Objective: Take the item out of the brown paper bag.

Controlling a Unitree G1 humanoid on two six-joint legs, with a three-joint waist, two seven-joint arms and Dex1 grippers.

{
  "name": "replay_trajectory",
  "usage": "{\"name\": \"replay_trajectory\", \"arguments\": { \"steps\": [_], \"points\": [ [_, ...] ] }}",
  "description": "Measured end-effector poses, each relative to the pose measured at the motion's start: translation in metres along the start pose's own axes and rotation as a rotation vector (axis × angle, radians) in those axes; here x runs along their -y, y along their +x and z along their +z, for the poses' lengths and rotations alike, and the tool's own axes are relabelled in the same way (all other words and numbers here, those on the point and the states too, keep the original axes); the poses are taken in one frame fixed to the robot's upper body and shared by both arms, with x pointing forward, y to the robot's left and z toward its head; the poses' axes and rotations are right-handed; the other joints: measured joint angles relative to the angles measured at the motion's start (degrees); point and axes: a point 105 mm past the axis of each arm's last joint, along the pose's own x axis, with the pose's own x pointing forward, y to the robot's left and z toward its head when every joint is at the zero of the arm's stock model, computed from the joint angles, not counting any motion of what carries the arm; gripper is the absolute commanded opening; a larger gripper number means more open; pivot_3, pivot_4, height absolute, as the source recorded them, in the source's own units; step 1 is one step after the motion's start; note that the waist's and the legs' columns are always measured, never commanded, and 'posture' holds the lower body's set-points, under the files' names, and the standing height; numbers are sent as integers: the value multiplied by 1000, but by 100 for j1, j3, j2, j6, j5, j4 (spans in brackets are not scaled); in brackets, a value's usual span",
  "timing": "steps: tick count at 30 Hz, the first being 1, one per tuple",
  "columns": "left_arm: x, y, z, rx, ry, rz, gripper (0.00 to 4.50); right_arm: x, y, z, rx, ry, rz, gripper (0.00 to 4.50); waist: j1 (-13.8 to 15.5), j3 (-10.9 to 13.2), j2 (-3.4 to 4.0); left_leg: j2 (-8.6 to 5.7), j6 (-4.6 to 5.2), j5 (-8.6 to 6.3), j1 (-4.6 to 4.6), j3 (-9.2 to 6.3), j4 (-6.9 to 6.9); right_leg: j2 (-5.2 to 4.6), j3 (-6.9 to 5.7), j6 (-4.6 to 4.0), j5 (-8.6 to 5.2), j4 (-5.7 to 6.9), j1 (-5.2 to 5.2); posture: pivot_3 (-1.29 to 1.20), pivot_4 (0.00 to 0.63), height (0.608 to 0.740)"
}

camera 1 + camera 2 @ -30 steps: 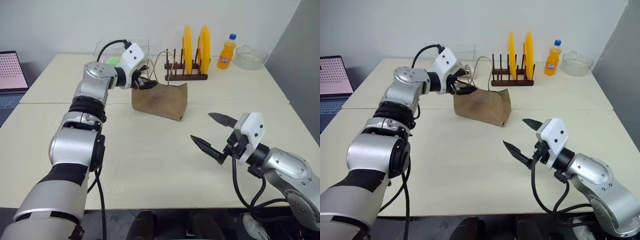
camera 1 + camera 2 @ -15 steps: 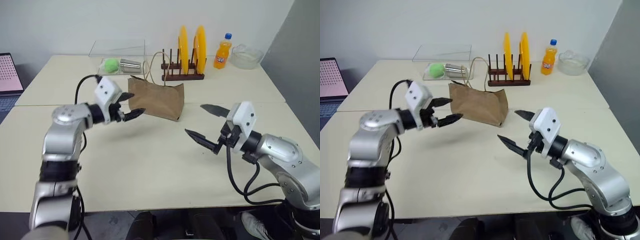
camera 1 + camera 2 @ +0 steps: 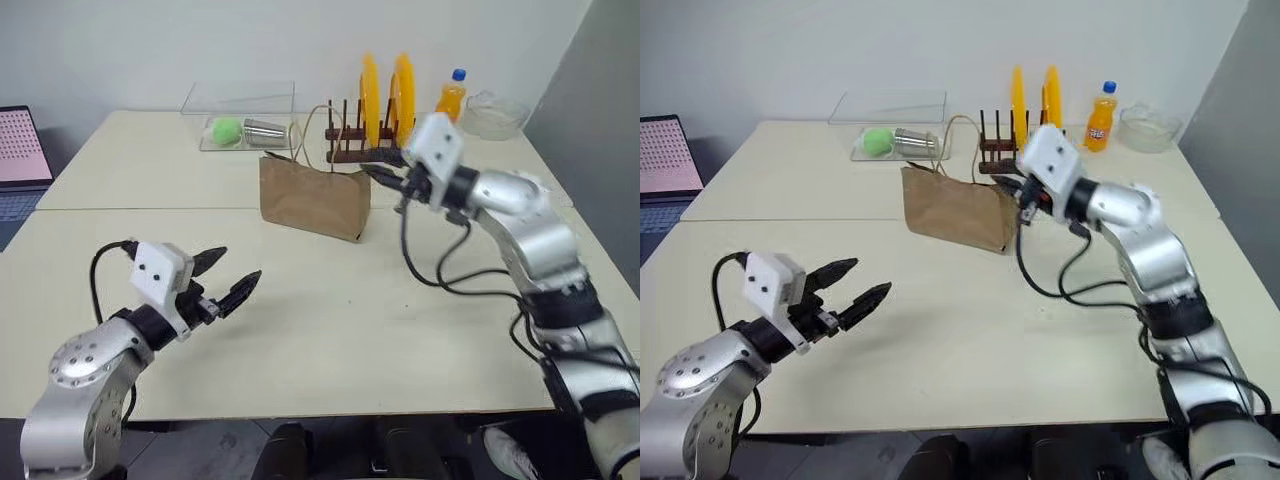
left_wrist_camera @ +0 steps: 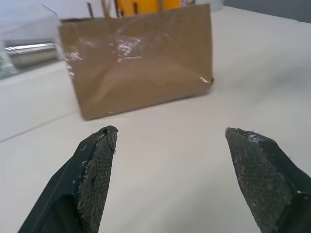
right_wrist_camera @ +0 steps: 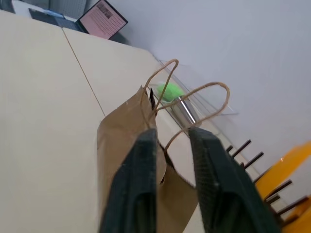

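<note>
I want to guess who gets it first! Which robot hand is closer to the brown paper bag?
The right one. The right end effector is right at the top edge of the brown paper bag. The left end effector is far off over the table's near side.

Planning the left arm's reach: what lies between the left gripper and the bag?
Bare tabletop between left gripper and bag, in the left wrist view.

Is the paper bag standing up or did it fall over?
Standing up. The brown paper bag sits on its bottom on the table, with its loop handles sticking up from the top.
</note>
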Motion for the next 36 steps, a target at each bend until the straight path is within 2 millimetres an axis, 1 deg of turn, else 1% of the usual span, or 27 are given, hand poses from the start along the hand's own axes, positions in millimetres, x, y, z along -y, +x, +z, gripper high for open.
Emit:
{"name": "replay_trajectory", "arguments": {
  "steps": [1, 4, 5, 8, 9, 14, 16, 19, 22, 25, 27, 29, 32, 36],
  "points": [
    [2, -2, 1, 12, 9, 13, 3771, 6, 12, -5, -30, -31, 2, 21, -14, 0, 0, -3, 0, 0, 0, 7, 0, -3, 6, -1, 1, 0, -1, 0, 150, 740],
    [10, -2, 1, 37, 18, 15, 3771, 24, 36, -20, -129, -108, 0, 21, -7, 0, -1, -5, 0, 0, -1, 7, -1, -5, 4, -5, 3, -3, -1, 0, 150, 740],
    [12, -1, 0, 38, 21, 11, 3771, 26, 42, -23, -149, -133, 4, 21, -4, 0, -1, -5, 0, 0, -1, 7, -3, -5, 4, -6, 3, -3, -2, 0, 150, 740],
    [20, 5, 1, 53, 34, -17, 3771, 27, 58, -43, -254, -191, 2, 21, -17, 0, 0, -5, -1, 0, -5, 10, -8, -5, 6, -12, 7, -2, -8, 0, 150, 740],
    [24, 7, 2, 63, 42, -30, 3771, 27, 62, -52, -315, -229, -1, 21, -24, 0, 0, -4, -2, 1, -6, 9, -9, -5, 5, -13, 7, -2, -11, 0, 150, 740],
    [27, 9, 4, 84, 63, -32, 3771, 30, 62, -72, -457, -345, -17, 21, -26, 1, 2, -4, -3, 0, -10, 9, -12, -6, 5, -17, 5, -3, -14, 0, 150, 740],
    [27, 7, 1, 77, 72, -36, 3771, 26, 62, -77, -478, -367, 9, 21, -39, 2, 3, -4, -2, 0, -8, 8, -13, -5, 5, -17, 5, -3, -13, 0, 150, 740],
    [29, 4, -5, 59, 72, -49, 3771, 13, 66, -77, -464, -376, 83, 21, -48, 4, 7, -3, -1, 0, -7, 7, -13, -4, 4, -17, 5, -2, -14, 0, 150, 740],
    [32, -1, -12, 29, 91, -69, 3771, -3, 71, -70, -410, -365, 201, 21, -64, 7, 11, -2, 0, -1, -6, 6, -14, -3, 2, -17, 5, -1, -14, 0, 150, 740],
    [34, -8, -23, -11, 104, -93, 3771, -16, 73, -58, -336, -382, 308, 21, -62, 8, 14, -2, 0, -1, -6, 5, -16, -3, 2, -17, 5, -3, -13, 0, 150, 740],
    [34, -12, -34, -43, 93, -97, 3771, -28, 74, -50, -264, -400, 380, 21, -57, 8, 14, -1, 1, -2, -6, 2, -16, -3, -1, -16, 5, -4, -12, 0, 150, 740],
    [35, -15, -38, -58, 92, -111, 3771, -39, 70, -47, -210, -401, 439, 21, -54, 8, 14, -1, 1, -2, -6, 1, -15, -4, -1, -16, 5, -4, -11, 0, 150, 740],
    [36, -19, -44, -85, 95, -134, 3771, -54, 58, -45, -158, -408, 526, 21, -34, 8, 14, -1, 1, -2, -7, -3, -15, -5, -4, -16, 5, -6, -10, 0, 150, 740],
    [38, -23, -48, -107, 98, -172, 3771, -64, 45, -43, -137, -407, 576, 21, -36, 9, 15, -1, 1, -2, -7, -3, -15, -5, -6, -16, 5, -6, -11, 0, 150, 740]
  ]
}}
